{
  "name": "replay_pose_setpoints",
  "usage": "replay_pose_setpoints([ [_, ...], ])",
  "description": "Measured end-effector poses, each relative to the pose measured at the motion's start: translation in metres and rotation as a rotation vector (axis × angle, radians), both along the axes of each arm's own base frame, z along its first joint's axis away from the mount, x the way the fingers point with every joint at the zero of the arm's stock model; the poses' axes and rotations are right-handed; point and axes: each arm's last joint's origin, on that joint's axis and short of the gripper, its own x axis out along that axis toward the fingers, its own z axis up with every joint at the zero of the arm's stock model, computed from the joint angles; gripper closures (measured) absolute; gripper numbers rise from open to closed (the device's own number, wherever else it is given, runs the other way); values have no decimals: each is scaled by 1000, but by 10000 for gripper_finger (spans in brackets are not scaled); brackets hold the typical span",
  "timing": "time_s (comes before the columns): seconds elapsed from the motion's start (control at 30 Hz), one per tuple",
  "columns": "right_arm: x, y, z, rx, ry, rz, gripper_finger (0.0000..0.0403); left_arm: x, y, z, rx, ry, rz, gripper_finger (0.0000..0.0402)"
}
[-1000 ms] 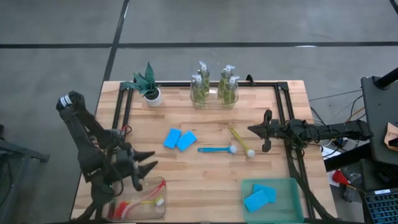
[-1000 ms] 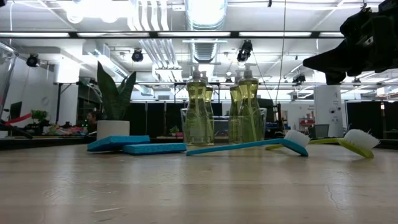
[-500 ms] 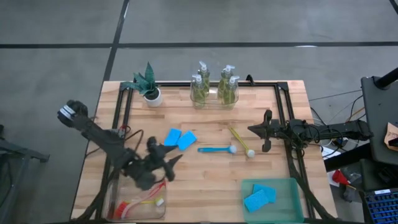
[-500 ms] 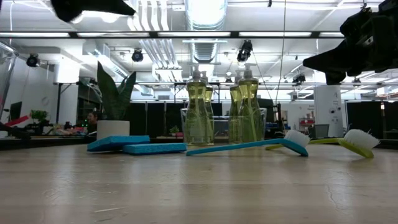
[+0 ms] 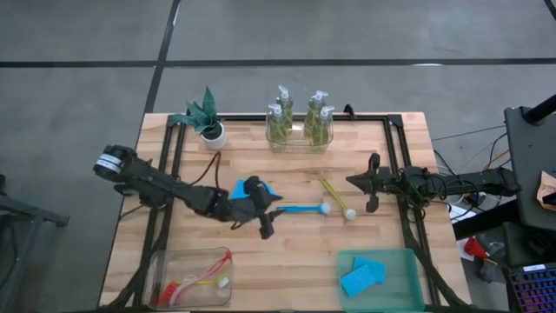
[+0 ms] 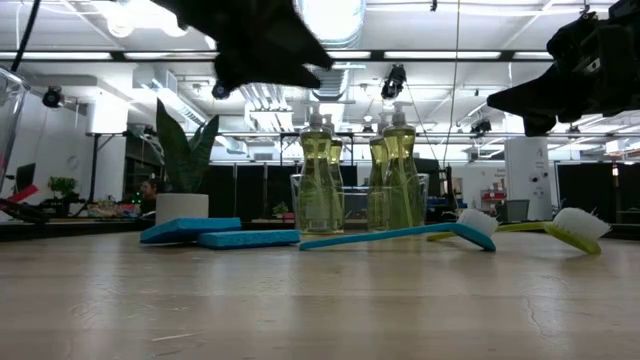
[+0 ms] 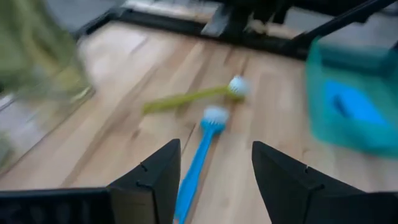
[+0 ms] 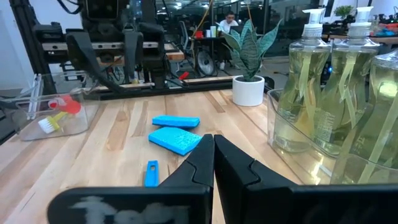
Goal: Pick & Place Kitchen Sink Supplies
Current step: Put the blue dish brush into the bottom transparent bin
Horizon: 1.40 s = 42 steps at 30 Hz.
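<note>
As the left gripper [image 5: 268, 216] is hanging empty over mid-table with its fingers apart, the blue brush [image 5: 302, 209] is lying just beyond them toward 3 o'clock, so that looks like the pick in hand. It is best done by coming straight down on the thin handle near its free end, fingers one on each side across its width, and closing only once they are low enough to catch so flat a thing.

The two loose sponges [image 5: 243, 192] are lying just at 10 o'clock of the gripper, close to the handle end, and could get nudged. The yellow brush [image 5: 335, 196] is lying slantwise at 3 o'clock, its head beside the blue one's, so a dragged lift could disturb it.

The right gripper [image 5: 371, 185] is waiting pressed together at the 3 o'clock edge. The clear tray [image 5: 221, 292] at 7 o'clock is holding a red and a yellow brush; the teal bin [image 5: 408, 261] at 5 o'clock is holding two sponges. The bottles [image 5: 300, 120] and plant [image 5: 207, 117] are standing well clear at 12 and 11 o'clock.
</note>
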Motion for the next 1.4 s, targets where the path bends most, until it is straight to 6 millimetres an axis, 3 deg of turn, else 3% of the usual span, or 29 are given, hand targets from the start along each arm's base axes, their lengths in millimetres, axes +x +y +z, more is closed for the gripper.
replay_pose_setpoints([
  [0.23, 0, 0, 0, 1, 1, 0, 394, 22, 15, -6, 118, -44, -133, 216],
  [0.47, 0, 0, 0, 0, 1, 0, 394, 29, 22, 4, 186, -76, -164, 219],
  [0.63, 0, 0, 0, 0, 1, 0, 394, 39, 28, 35, 278, -184, -175, 220],
  [0.73, 0, 0, 0, 0, 1, 0, 394, 43, 30, 41, 220, -194, -166, 221],
  [0.9, 0, 0, 0, 0, 1, 0, 394, 50, 27, 26, 226, -150, -203, 228],
  [1.0, 0, 0, 0, 1, 0, 0, 394, 59, 28, 7, 231, -94, -200, 233],
  [1.17, 0, 0, 0, 1, 0, 0, 394, 72, 38, -25, 244, 0, -197, 241],
  [1.4, 0, 0, 0, 0, 0, 0, 394, 84, 48, -49, 161, 62, -193, 239],
])
